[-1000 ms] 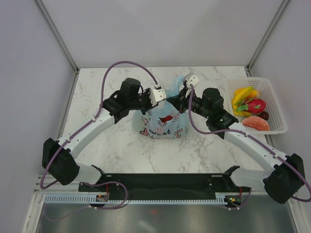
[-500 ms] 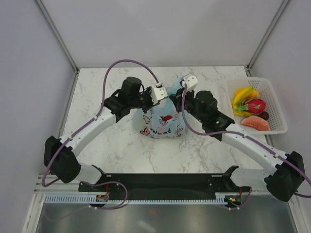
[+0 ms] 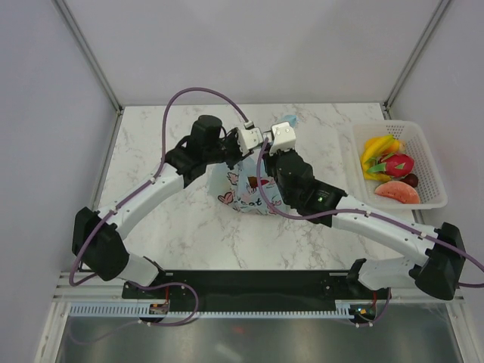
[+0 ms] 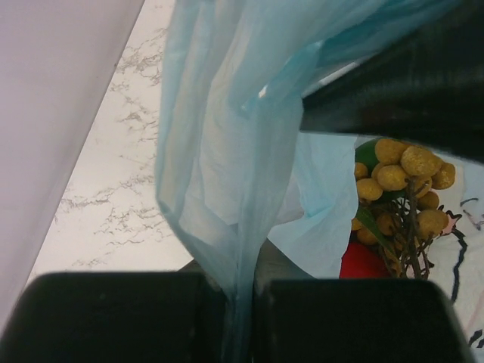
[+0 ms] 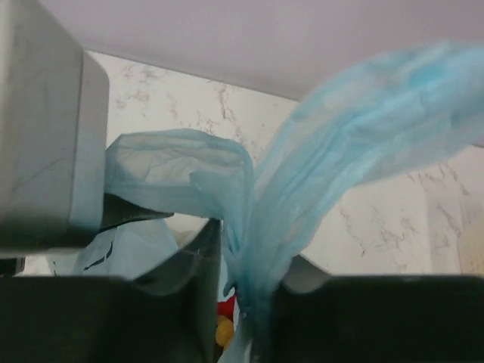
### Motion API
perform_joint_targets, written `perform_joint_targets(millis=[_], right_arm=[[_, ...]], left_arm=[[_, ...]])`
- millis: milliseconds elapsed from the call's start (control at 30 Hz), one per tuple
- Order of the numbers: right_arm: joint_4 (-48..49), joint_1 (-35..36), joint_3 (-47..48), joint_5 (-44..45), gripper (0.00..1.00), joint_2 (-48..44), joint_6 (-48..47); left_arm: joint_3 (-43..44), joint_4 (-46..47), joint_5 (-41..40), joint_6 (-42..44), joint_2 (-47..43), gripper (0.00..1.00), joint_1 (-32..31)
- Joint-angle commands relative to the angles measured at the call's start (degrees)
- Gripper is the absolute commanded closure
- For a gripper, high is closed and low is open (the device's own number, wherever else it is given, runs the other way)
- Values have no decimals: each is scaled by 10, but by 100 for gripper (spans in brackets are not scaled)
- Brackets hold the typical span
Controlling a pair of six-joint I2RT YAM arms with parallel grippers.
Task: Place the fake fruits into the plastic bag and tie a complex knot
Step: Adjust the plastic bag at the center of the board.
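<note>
The bag [image 3: 253, 193] sits mid-table [image 3: 174, 219], between the two arms, its printed white panel facing near. Both wrists meet just above its top.

The left gripper [image 4: 240, 318] is pressed together on a bunched strip of the bag's pale blue film, which rises out of the thin slit between its black fingers [image 4: 113, 318]. Past that strip the left wrist view looks into the bag's mouth: a tan cluster [image 4: 401, 174] with green leaves lies inside, and a red piece [image 4: 363, 261] sits below it.

The right gripper [image 5: 246, 318] has its jaws slightly apart. A twisted blue handle runs up through the gap and off to the upper right, where it is blurred. A second loop of film hangs over the inner edge of its left finger [image 5: 193, 302]. Whether the jaws press the film or only flank it, I cannot tell.

The other fruits lie in the white basket [image 3: 393, 123] at the table's far right, well apart from the bag: bananas [image 3: 376, 147], dragon fruit [image 3: 395, 163], a dark ball [image 3: 411, 180] and an orange-red slice [image 3: 397, 192].
</note>
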Motion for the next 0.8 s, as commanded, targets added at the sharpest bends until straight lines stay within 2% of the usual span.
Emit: perform_joint_targets(millis=[0,133,367,433,567,700,767], right_arm=[[-5,10,16,97,57,12,-31],[29,2,-18,25,33,-17,-50],[27,-82,-64,-180,13,-90,-24],[24,-120,-74,-244,11,-110,-18],[52,-194,-113,-514,2,-136,12],[82,-218,-127,-625,2,-133,22],[91,-234,-133,-649,2,-128,28]], left_arm=[[24,31,-5,-13,8,98,0],[18,32,-16,-5,11,98,0],[18,32,-44,-5,13,98,0],[17,31,-54,-7,12,98,1],[12,31,-60,-11,5,98,7],[10,31,-60,-17,4,98,12],[9,32,-61,-19,5,98,13]])
